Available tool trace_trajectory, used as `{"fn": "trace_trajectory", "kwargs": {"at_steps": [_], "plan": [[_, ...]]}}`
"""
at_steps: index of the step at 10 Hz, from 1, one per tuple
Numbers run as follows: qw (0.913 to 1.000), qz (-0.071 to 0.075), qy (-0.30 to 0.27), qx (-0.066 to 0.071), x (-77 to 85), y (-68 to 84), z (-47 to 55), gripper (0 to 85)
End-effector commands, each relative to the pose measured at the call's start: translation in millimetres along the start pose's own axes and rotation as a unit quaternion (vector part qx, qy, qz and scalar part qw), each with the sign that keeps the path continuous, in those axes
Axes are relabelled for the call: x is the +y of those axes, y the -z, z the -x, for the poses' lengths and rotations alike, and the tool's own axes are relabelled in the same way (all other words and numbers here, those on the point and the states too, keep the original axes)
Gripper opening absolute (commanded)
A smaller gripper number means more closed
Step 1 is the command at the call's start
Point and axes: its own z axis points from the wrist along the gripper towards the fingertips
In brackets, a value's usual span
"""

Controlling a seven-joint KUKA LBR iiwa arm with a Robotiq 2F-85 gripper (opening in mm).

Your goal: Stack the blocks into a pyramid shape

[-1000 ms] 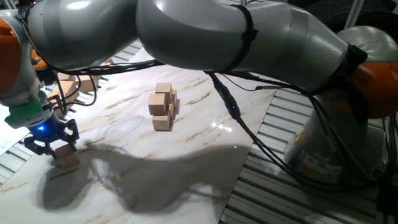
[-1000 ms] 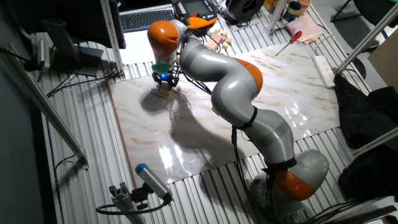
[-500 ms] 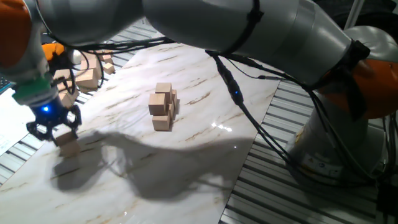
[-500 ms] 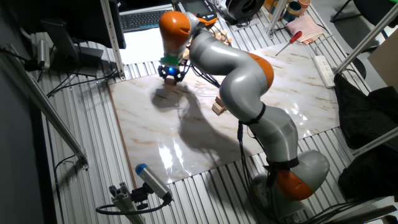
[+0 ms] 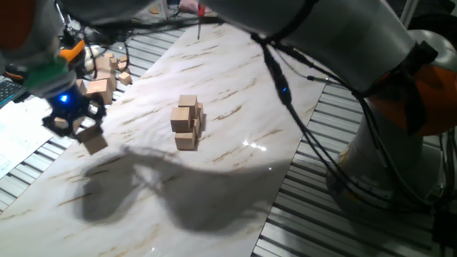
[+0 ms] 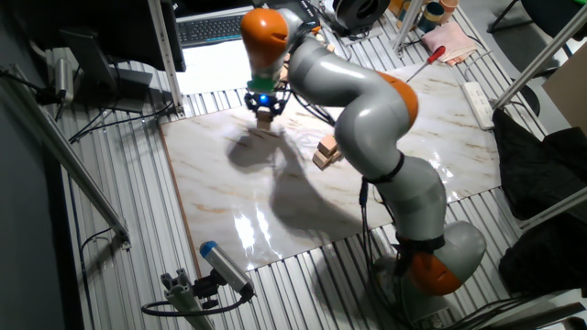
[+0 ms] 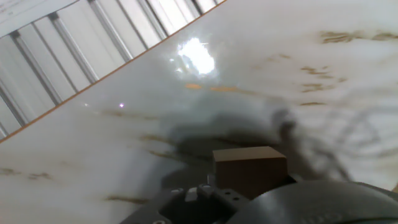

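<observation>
At far left in one fixed view: tool (image 5: 73,123) raised above the marble tabletop (image 5: 235,164), fingers closed on a tan block (image 5: 91,138) that hangs tilted clear of the surface, shadow spread beneath. Blue light on the tool's body, green ring above it, orange wrist joint cut off by the frame's top-left corner. Just behind, off the tabletop's far edge on the ribbed metal: loose wooden pieces (image 5: 107,77), blurred and partly hidden by cables. Toward the middle: stacked blocks (image 5: 188,122) standing in a tight cluster, exact count hard to tell from this side. Further right: grey arm links sweeping across the top of the frame, black cable trailing down, orange base joint (image 5: 428,93) at the right edge, cut off.

In the other fixed view, left to right: tool (image 6: 265,104) near the tabletop's (image 6: 220,202) far-left corner, pointing down from an orange joint; held block too small to make out clearly. Arm bending in a long arc back over the marble to its base at lower right. Stacked blocks (image 6: 325,152) partly hidden behind the grey elbow.

Hand view: held block (image 7: 250,169) at lower centre, its top face and one shaded side visible, dark tool parts blurred around its base, pale marble and a bright glare spot beyond, ribbed metal at upper left.

No readable writing or labels anywhere.
</observation>
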Motion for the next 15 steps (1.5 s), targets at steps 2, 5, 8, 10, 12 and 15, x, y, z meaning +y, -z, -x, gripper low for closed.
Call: {"fn": "trace_trajectory", "kwargs": {"at_steps": [2, 5, 8, 10, 12, 15], "plan": [[0.9999, 0.007, 0.003, 0.007, -48.3, 7.5, 24.9, 0.0], [0.9984, 0.018, -0.050, 0.021, -47.0, 18.9, 27.4, 0.0], [0.9870, 0.042, -0.151, 0.033, -47.0, 18.9, 27.4, 0.0], [0.9797, 0.052, -0.193, 0.022, -47.0, 18.9, 27.4, 0.0], [0.9792, 0.049, -0.197, 0.011, -47.0, 18.9, 27.4, 0.0], [0.9852, 0.036, -0.167, 0.005, -60.4, 19.4, 26.1, 0.0]]}}
